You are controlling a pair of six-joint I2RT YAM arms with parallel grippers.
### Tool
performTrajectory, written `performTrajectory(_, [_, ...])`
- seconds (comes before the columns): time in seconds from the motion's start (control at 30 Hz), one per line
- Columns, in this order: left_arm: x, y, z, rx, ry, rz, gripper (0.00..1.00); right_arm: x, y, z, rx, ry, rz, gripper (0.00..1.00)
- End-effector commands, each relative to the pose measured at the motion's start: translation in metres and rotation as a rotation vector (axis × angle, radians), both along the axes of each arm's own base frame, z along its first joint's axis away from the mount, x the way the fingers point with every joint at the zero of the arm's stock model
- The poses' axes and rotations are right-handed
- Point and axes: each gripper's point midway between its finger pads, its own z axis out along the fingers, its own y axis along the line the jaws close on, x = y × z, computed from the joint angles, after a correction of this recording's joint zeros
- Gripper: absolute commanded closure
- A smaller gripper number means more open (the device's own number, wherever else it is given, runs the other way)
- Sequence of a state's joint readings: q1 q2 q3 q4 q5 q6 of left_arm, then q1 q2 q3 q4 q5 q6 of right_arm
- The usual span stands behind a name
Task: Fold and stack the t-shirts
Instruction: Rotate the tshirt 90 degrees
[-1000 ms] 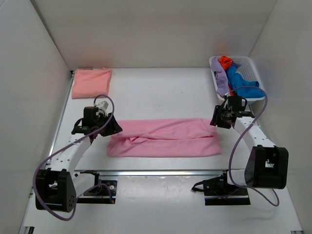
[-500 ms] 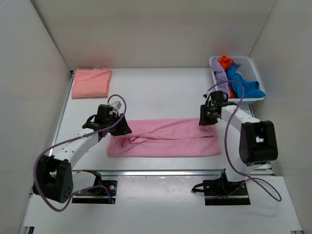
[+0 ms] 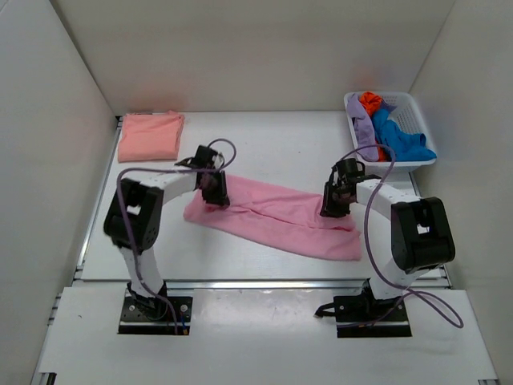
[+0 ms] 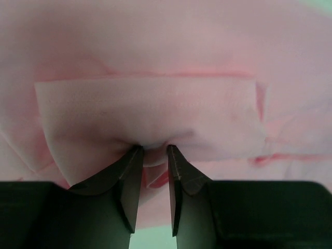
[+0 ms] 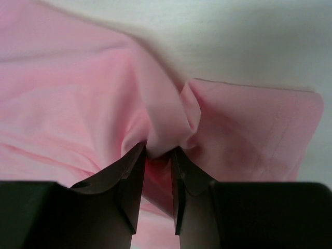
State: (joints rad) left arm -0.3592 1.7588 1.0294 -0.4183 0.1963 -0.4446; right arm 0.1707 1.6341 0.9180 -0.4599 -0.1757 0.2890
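The light pink t-shirt lies as a long folded band, slanting from upper left to lower right across the table's middle. My left gripper is shut on its left end; in the left wrist view the fingers pinch a fold of pink cloth. My right gripper is shut on the shirt's upper right edge; in the right wrist view the fingers pinch a bunched fold. The salmon-peach t-shirt lies folded at the back left.
A white lattice basket with blue, orange and purple clothes stands at the back right. White walls enclose the table on three sides. The arm bases sit at the near edge.
My left gripper has moved up and right to the shirt's left end and closed on it. The band has turned from level to slanting. My right gripper has closed on the right edge.
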Motion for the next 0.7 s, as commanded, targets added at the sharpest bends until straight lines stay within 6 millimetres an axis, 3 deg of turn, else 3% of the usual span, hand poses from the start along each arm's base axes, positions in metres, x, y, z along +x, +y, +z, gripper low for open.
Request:
performTrajectory(0.0, [0.065, -0.026, 0.012, 0.049, -0.077, -0.068, 0.63, -0.035, 0.014, -0.011, 0.010, 0.100, -0.066, 0.75])
performTrajectory(0.03, [0.067, -0.029, 0.010, 0.074, -0.039, -0.088, 0.64, -0.038, 0.022, -0.009, 0.031, 0.085, -0.077, 0.75])
performTrajectory(0.1, [0.112, -0.059, 0.011, 0.092, -0.061, -0.157, 0.66, -0.047, 0.037, -0.010, 0.089, 0.080, -0.096, 0.75])
performTrajectory(0.13, [0.114, -0.061, 0.008, 0.109, -0.035, -0.168, 0.66, -0.047, 0.049, -0.005, 0.128, 0.052, -0.113, 0.76])
performTrajectory(0.23, [0.157, -0.093, 0.002, 0.070, -0.060, -0.184, 0.68, -0.060, 0.072, -0.006, 0.188, 0.018, -0.157, 0.77])
performTrajectory(0.27, [0.157, -0.094, -0.002, 0.073, -0.034, -0.191, 0.68, -0.060, 0.075, -0.005, 0.196, 0.007, -0.181, 0.78])
performTrajectory(0.33, [0.178, -0.110, -0.005, 0.033, -0.046, -0.204, 0.66, -0.069, 0.086, -0.009, 0.197, 0.005, -0.177, 0.79])
performTrajectory(0.37, [0.175, -0.108, -0.025, 0.040, 0.007, -0.202, 0.65, -0.074, 0.091, -0.010, 0.201, 0.010, -0.183, 0.78])
performTrajectory(0.4, [0.188, -0.116, -0.008, -0.005, -0.035, -0.197, 0.65, -0.072, 0.095, -0.011, 0.205, -0.006, -0.188, 0.79])
performTrajectory(0.53, [0.195, -0.114, -0.020, -0.057, -0.021, -0.155, 0.64, -0.082, 0.124, -0.017, 0.250, 0.010, -0.200, 0.73])
performTrajectory(0.6, [0.209, -0.110, -0.015, -0.090, -0.076, -0.119, 0.65, -0.077, 0.144, -0.012, 0.308, -0.015, -0.205, 0.70])
performTrajectory(0.67, [0.218, -0.102, -0.008, -0.115, -0.090, -0.081, 0.65, -0.083, 0.158, -0.022, 0.289, 0.018, -0.164, 0.69])
